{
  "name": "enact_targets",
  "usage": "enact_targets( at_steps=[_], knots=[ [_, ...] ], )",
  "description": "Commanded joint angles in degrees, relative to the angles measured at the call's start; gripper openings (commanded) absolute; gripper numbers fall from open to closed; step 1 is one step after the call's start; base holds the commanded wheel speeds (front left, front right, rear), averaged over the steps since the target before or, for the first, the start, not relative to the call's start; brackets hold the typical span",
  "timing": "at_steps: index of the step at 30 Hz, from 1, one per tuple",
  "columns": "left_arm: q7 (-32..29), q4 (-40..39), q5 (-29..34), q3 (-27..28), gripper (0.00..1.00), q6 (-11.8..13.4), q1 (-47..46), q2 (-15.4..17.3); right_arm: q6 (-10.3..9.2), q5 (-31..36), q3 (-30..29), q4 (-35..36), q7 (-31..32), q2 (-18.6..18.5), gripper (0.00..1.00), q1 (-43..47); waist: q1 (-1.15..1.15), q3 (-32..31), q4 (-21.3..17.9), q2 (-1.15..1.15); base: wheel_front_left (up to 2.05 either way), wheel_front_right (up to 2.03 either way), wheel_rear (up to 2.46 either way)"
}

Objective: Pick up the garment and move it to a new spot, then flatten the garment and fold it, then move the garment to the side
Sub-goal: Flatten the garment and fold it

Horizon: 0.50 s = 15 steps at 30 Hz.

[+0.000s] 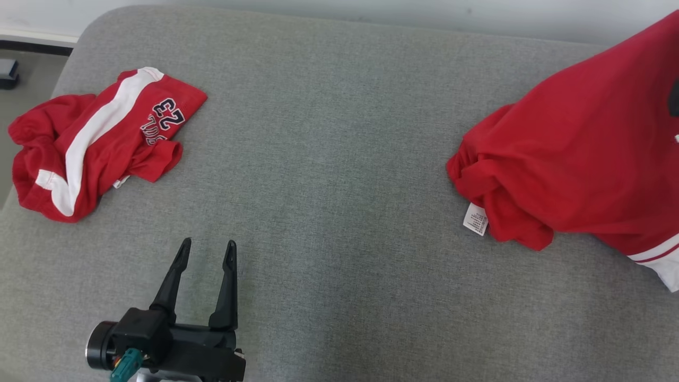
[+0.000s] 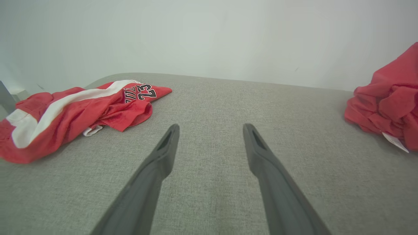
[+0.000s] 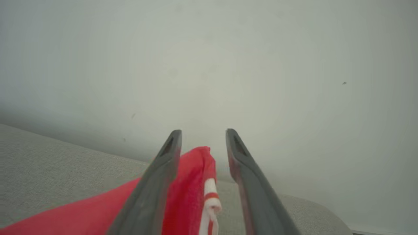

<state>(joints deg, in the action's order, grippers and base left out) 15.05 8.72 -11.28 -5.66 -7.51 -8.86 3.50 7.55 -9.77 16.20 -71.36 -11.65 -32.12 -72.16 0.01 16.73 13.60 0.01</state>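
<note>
The grey fabric surface (image 1: 339, 132) carried two pieces of clothing, well apart. The red garment (image 1: 583, 148) lay at the right edge, bunched at its lower end and raised toward the upper right. The crumpled number 23 garment (image 1: 95, 143), red with a white stripe, lay at the far left. The left pincer (image 1: 208, 246) hung released above bare fabric. The right pincer (image 3: 203, 132) had its fingers parted, red cloth with white trim between them but not clamped. A white label (image 1: 476, 218) hung at the red garment's lower fold.
</note>
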Motion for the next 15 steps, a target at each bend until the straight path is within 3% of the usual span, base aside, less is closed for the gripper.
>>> enact_targets(
  at_steps=[1,7,15],
  knots=[
    [0.2,0.42,-0.85,0.22,1.0,0.08,-0.38,-0.17,-0.13,1.17,-0.32,-0.6,-0.56,0.73,1.0,0.35,-0.01,-0.4,-0.13,-0.01,0.0,0.0,0.0],
    [0.2,0.75,-0.5,1.63,1.0,0.08,1.58,0.68,-0.13,2.68,-3.3,-1.23,-2.75,2.37,1.0,2.89,-0.01,-4.02,-2.73,-0.01,0.0,0.0,0.0],
    [0.2,-0.1,0.41,3.41,1.0,0.08,4.31,1.2,-0.13,0.35,-5.06,5.86,-3.59,6.24,1.0,10.49,-0.01,-7.83,-6.94,-0.01,0.0,0.0,0.0]
  ],
)
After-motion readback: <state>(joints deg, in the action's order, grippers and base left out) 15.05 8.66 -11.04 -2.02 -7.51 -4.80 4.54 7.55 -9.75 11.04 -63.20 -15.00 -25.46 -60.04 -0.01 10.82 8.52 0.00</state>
